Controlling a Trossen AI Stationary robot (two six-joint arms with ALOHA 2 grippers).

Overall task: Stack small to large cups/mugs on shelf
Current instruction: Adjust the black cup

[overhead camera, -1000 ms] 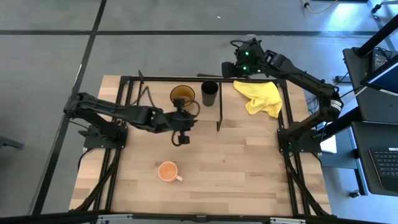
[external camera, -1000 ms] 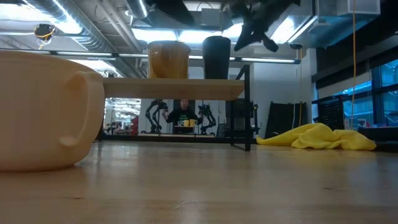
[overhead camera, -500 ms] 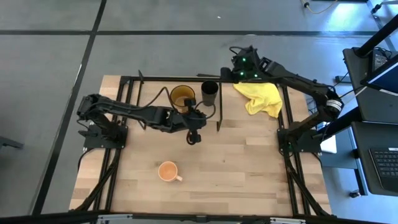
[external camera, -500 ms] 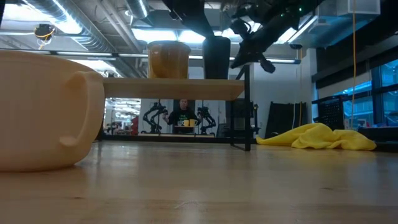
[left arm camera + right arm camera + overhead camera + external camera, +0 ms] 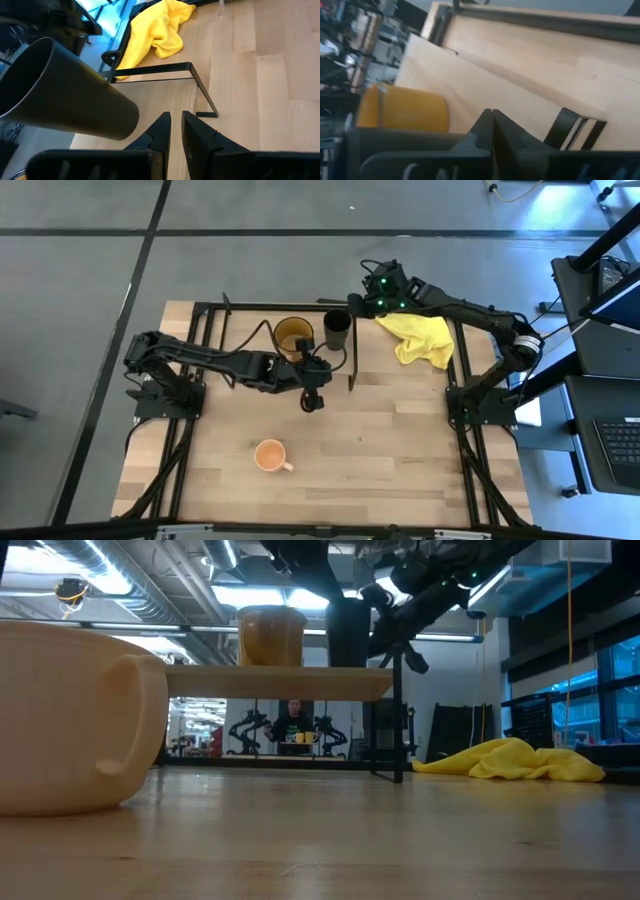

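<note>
A small black cup (image 5: 337,328) and an amber mug (image 5: 293,335) stand upright side by side on the shelf's wooden board (image 5: 280,683). The peach mug (image 5: 270,455) stands on the table near the front. My left gripper (image 5: 313,402) hovers just off the shelf's near edge, close to the black cup (image 5: 65,95). Only a narrow gap separates its fingers (image 5: 175,120), and nothing is between them. My right gripper (image 5: 352,308) is shut and slants down beside the cup's far right side. The amber mug (image 5: 402,107) lies ahead of it. My right gripper's shut fingers (image 5: 492,116) stand close by the black cup's far right side (image 5: 362,625). The arm and the cup overlap there, so I cannot tell whether they touch. The cup stands upright on the board.
A crumpled yellow cloth (image 5: 420,338) lies on the table to the right of the shelf. The shelf's black rod frame (image 5: 351,350) closes its right end between cup and cloth. Bare wooden table lies to the right of the peach mug.
My left gripper has slid toward the table's right edge along the shelf's near side, then kept still. My right gripper has come down and toward the black cup, tipping more steeply. Both cups on the shelf have stayed in place.
</note>
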